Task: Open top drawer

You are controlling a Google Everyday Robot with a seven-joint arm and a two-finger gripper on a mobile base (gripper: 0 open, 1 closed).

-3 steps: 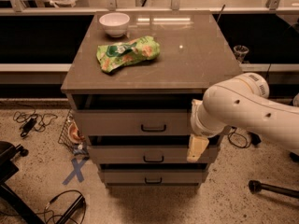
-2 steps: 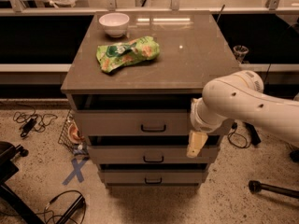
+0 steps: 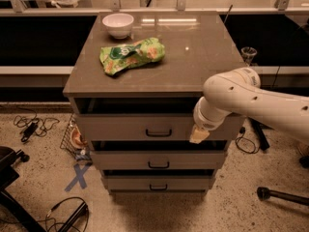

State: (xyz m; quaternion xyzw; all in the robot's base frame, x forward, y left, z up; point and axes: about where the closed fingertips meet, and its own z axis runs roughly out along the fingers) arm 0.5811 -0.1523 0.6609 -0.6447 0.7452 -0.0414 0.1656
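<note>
Hand (image 3: pixel 199 135) at top drawer (image 3: pixel 120 128) front, 3 o'clock of handle (image 3: pixel 159 133), guessing lining up for pull. Open or closed? can't tell. Bag (image 3: pixel 131 55), bowl (image 3: pixel 118 23) on surface (image 3: pixel 203 57), won't interfere.

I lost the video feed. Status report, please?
Hand at right end of top drawer front, away from handle. Bag and bowl sit on cabinet top.

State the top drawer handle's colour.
Handle: dark, camera view; pincer right of it, by the top drawer.
</note>
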